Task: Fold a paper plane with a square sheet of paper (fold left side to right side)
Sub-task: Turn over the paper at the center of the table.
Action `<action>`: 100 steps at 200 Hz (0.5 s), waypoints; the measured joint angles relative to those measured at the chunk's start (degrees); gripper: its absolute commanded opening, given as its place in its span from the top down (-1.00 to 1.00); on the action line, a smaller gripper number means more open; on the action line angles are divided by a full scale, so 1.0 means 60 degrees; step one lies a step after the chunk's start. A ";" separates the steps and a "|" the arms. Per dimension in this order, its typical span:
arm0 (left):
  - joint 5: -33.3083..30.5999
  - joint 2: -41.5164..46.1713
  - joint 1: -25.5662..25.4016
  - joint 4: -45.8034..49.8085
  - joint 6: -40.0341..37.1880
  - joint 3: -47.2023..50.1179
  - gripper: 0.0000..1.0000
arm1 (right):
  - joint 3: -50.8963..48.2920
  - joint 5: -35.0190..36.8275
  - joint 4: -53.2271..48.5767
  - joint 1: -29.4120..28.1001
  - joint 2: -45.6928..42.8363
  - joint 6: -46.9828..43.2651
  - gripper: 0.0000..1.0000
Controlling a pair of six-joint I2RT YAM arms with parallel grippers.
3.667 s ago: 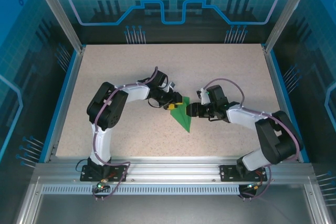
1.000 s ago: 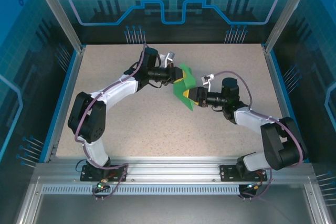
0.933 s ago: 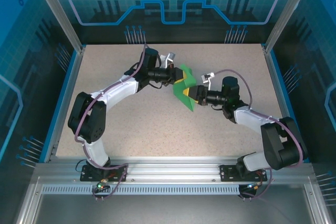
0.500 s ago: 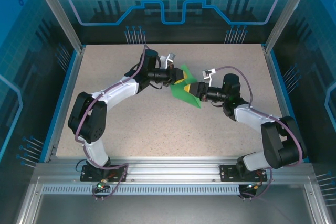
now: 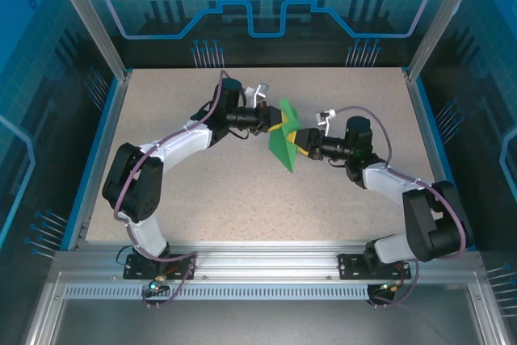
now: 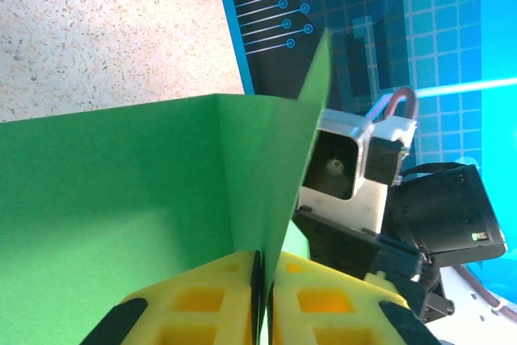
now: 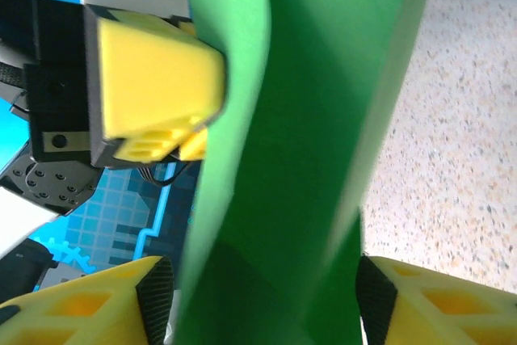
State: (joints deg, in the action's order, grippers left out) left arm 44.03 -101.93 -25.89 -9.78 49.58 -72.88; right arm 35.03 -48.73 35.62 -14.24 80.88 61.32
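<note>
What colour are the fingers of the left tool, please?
Yellow: the fingers of the left tool show best in the left wrist view.

The sheet of paper (image 5: 283, 140) is bright green, folded into a narrow, creased, pointed shape. It is held above the counter (image 5: 194, 191) just above the frame's centre, point toward the lower edge, one edge pinched in the left pincer (image 6: 262, 276).

The sheet of paper (image 5: 283, 145) hangs over the middle of the worktop (image 5: 202, 191) between both hands. The left hand (image 5: 277, 122) is behind-left of it and the right hand (image 5: 297, 144) is just right.
</note>
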 measured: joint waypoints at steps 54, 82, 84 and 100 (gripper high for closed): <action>0.0058 0.0000 0.0000 -0.0193 0.0000 0.0073 0.67 | -0.0117 -0.0033 0.0000 0.0007 -0.0350 0.0120 0.23; 0.0117 0.0000 0.0000 -0.0211 -0.0029 0.0124 0.52 | -0.0117 -0.0029 -0.0076 0.0007 -0.0423 0.0022 0.42; 0.0117 0.0000 0.0000 -0.0208 -0.0011 0.0127 0.50 | -0.0117 -0.0025 -0.0095 0.0007 -0.0423 0.0029 0.44; 0.0113 0.0000 0.0000 -0.0168 -0.0076 0.0142 0.38 | -0.0117 -0.0011 -0.0339 0.0007 -0.0459 -0.0102 0.53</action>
State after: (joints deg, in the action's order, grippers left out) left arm 44.71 -101.93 -25.89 -10.79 49.12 -72.03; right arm 34.33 -48.80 33.58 -14.20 78.13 60.71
